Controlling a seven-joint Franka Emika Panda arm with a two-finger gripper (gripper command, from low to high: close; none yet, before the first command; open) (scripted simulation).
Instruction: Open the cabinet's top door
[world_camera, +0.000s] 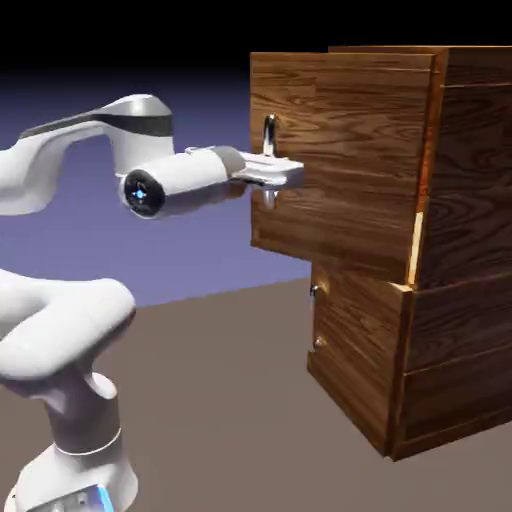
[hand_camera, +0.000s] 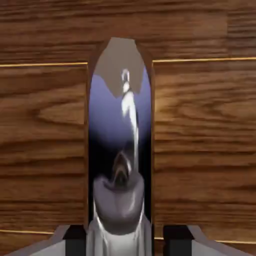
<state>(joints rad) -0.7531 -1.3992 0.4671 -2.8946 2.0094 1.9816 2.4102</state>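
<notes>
our pincer (world_camera: 268, 175) is clenched on the vertical silver bar handle (world_camera: 269, 140), with the hand reaching in level from the exterior view's left; in the hand view the shiny handle (hand_camera: 125, 150) fills the space between the two grey fingertips (hand_camera: 75, 235), so we read the grip as closed on the bar itself rather than on air. the handle sits near the free edge of the top door (world_camera: 340, 150), the large wood-grain panel at the top of the cabinet (world_camera: 460, 250), and the door already appears swung a little out from the cabinet body, with a bright seam showing at its hinge side near the exterior view's right. below it is a lower door with its own vertical bar handle, which we leave alone. the cabinet stands on the brown tabletop (world_camera: 220, 380). to do this step well, we judge that we should pull along the arc the door wants to follow around its hinge, not straight back, letting the wrist turn with the panel so the bar does not twist out from between the fingers. a steady, unhurried draw should keep the hold firm; a sideways tug risks slipping off the glossy bar.
</notes>
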